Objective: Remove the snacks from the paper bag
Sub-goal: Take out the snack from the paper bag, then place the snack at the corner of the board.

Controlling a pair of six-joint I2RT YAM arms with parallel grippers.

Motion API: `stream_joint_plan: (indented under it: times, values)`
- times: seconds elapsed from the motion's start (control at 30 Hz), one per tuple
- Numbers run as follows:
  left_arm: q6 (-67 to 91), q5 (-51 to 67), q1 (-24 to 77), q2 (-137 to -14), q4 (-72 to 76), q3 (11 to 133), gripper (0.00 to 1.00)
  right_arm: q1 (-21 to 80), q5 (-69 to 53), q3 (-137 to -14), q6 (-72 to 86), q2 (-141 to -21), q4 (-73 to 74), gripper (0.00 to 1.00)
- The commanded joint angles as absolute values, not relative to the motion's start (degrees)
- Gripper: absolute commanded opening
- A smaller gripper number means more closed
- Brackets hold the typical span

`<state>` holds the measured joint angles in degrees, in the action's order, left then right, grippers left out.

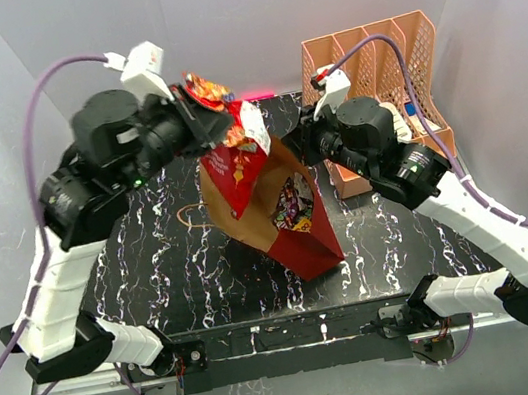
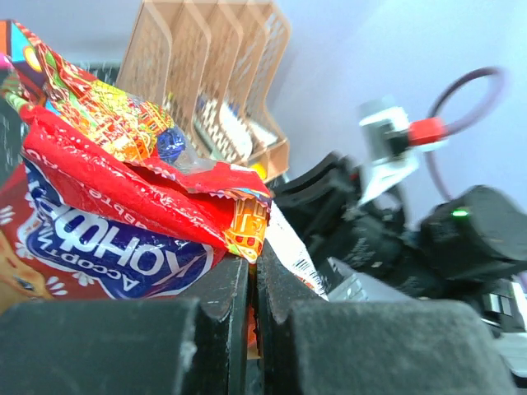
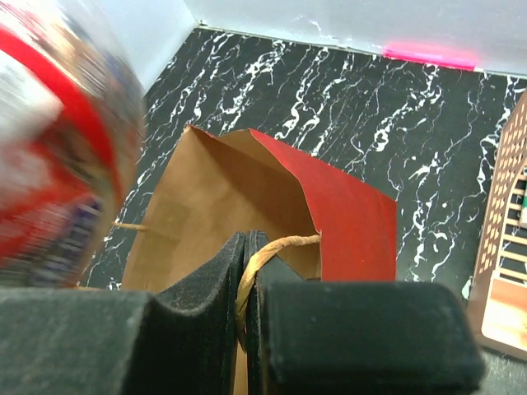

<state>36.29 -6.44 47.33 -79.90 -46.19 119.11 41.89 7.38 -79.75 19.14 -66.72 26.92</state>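
The dark red paper bag (image 1: 301,237) stands open mid-table, brown kraft inside (image 3: 214,197), with small candy packets (image 1: 293,208) showing in its mouth. My left gripper (image 1: 196,107) is shut on the top edge of the large red crinkly snack bag (image 1: 231,168), held above the paper bag's mouth; its purple-white logo shows in the left wrist view (image 2: 107,247). My right gripper (image 1: 302,135) is shut on the bag's twisted brown cord handle (image 3: 268,251) at the far rim. The snack bag is a red blur at the left of the right wrist view (image 3: 58,156).
A peach mesh file rack (image 1: 394,64) with pens and small items stands at the back right, close behind my right arm. The black marbled table (image 1: 165,275) lies under white walls. A second cord handle (image 1: 191,215) lies left of the paper bag.
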Motion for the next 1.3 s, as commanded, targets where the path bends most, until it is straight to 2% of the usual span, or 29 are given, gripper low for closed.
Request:
stream_joint_plan:
  times: [0.0,0.5,0.67,1.0,1.27]
  values:
    - [27.86,-7.21,47.28,-81.02,-42.90,130.49,0.00,41.96,9.51,-81.73,21.41,-65.16,24.72,0.07]
    - [11.92,-45.92,47.24,-73.55,-45.45,125.73,0.00,41.97,10.37,-81.76,20.54,-60.10,27.61,0.07]
    - [9.89,-58.31,47.27,-70.30,-44.56,118.67,0.00,41.98,10.74,-81.74,20.03,-59.16,27.77,0.07]
    - [17.19,-63.29,47.24,-65.50,-46.14,102.11,0.00,42.01,12.27,-81.48,16.50,-60.12,25.17,0.07]
    - [24.74,-65.62,44.55,-63.57,-50.16,92.64,0.00,41.89,9.31,-89.10,10.38,-69.50,22.31,0.07]
